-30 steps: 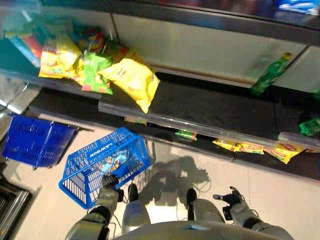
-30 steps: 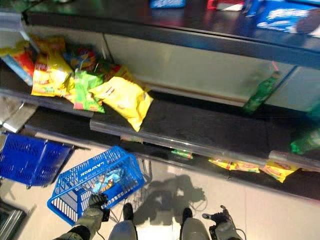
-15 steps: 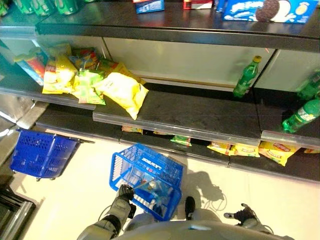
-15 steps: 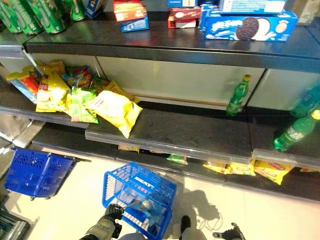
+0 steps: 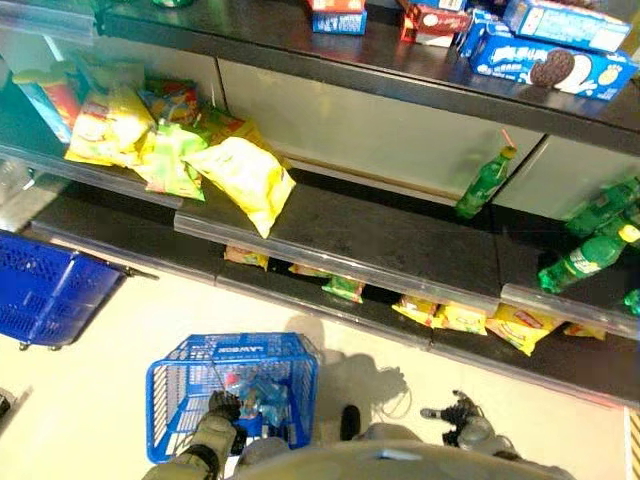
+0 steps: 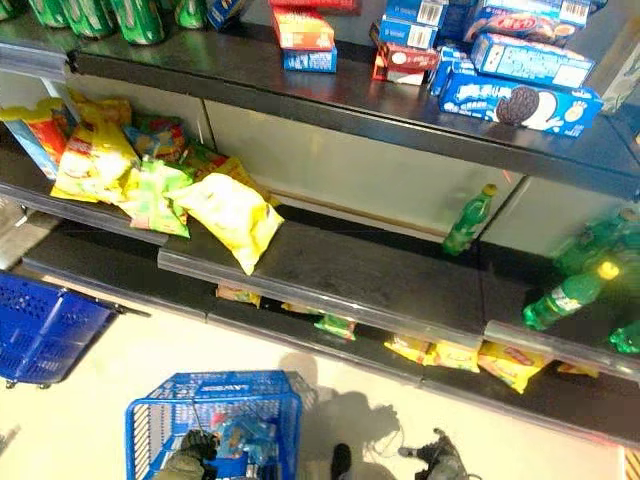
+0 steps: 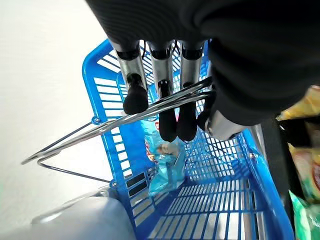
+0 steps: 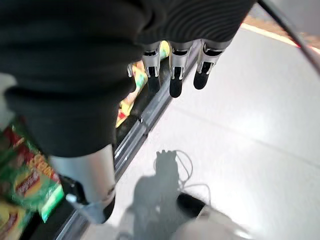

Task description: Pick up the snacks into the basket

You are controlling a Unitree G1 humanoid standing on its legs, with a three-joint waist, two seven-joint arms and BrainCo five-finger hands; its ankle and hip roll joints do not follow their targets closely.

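Note:
A bright blue wire-handled basket hangs low in front of the shelves, and my left hand is shut on its metal handle. Inside the basket lies a light blue snack packet. A large yellow snack bag lies on the middle shelf, beside a pile of yellow and green bags at its left end. More small snack packs sit on the bottom shelf. My right hand hangs open and empty at the lower right, its fingers relaxed above the floor.
A second, darker blue basket stands on the floor at the left. Green bottles stand on the middle shelf to the right. Cookie boxes line the top shelf. The dark shelf surface between the yellow bag and the bottles is bare.
The basket has swung under my left hand, from tilted at the left to the right and back, and now hangs squarer. The whole view has shifted with the camera. My right hand stays low.

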